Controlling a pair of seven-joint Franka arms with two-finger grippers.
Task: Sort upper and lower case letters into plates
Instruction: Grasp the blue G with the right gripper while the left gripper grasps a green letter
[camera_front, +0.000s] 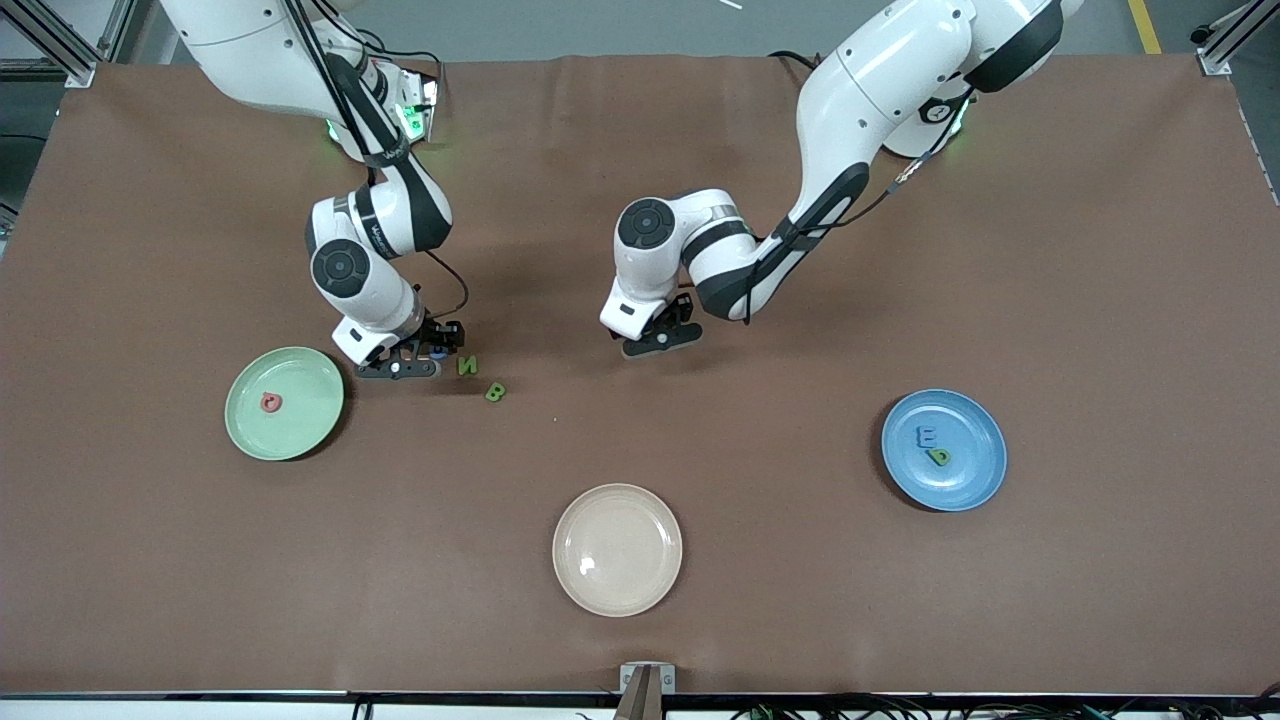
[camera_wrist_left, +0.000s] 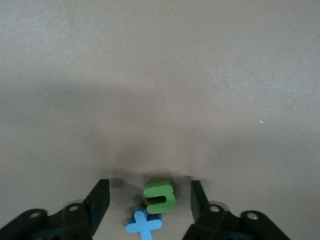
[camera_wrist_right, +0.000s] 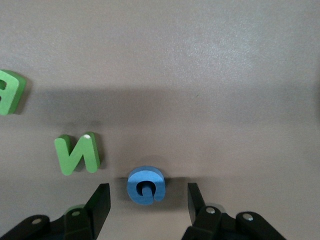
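Right gripper (camera_wrist_right: 145, 205): jaws wide, straddling a blue rounded letter (camera_wrist_right: 145, 185) beside green N (camera_front: 467, 365) and B (camera_front: 495, 391)
Left gripper (camera_wrist_left: 149, 205): jaws wide around a green letter (camera_wrist_left: 160, 196) and blue x (camera_wrist_left: 144, 225)
Mint plate (camera_front: 310, 420): held a pinkish-red letter (camera_front: 270, 402)
Blue plate (camera_front: 975, 480): held two letters

I see a cream-beige plate (camera_front: 617, 549) lying alone on the brown table covering (camera_front: 900, 620), at the edge nearest the front camera and about midway between the two ends. A bright glint sits on its shallow well. Just below it, a small metal bracket (camera_front: 646, 678) is fixed to the table's near edge.
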